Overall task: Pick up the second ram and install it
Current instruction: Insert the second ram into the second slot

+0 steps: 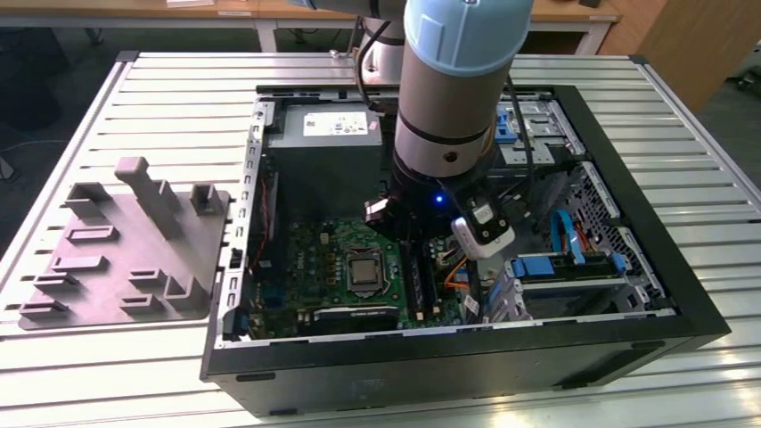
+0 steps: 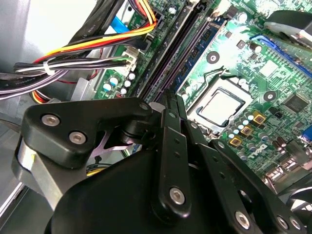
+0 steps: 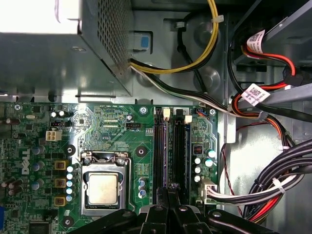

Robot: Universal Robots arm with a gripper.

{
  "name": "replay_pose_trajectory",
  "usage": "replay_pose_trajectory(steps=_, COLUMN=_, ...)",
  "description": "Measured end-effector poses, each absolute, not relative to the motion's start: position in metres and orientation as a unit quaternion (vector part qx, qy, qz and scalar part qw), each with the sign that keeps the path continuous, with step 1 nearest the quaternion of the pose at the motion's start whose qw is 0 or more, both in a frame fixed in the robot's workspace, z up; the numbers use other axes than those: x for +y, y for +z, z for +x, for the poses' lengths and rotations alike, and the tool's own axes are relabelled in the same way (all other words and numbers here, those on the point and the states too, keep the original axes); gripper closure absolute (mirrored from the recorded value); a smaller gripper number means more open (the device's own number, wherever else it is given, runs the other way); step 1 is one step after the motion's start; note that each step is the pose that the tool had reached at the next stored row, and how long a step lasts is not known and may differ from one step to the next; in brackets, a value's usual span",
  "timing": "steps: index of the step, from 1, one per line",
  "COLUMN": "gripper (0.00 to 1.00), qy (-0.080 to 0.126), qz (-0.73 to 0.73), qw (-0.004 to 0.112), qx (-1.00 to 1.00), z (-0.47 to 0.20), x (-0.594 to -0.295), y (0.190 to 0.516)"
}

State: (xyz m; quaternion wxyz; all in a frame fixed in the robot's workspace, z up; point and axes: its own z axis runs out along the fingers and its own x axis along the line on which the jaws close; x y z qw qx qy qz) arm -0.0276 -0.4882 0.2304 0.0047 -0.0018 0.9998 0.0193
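Black gripper [image 2: 170,100] jaws appear closed together, empty, directly above the long dark blue-green circuit-board stick [image 2: 204,46], already standing in its green motherboard [image 2: 273,63] slot. Remaining: full seating unconfirmed.

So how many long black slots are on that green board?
4, side by side by the processor socket. The hand hides one end of them.
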Motion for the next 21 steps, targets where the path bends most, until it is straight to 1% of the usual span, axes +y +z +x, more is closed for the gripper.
replay_pose_trajectory(steps=21, gripper=0.89, qy=0.019, qz=-0.002, qw=0.005, qx=1.000, z=-0.0281, x=-0.4888, y=0.2278)
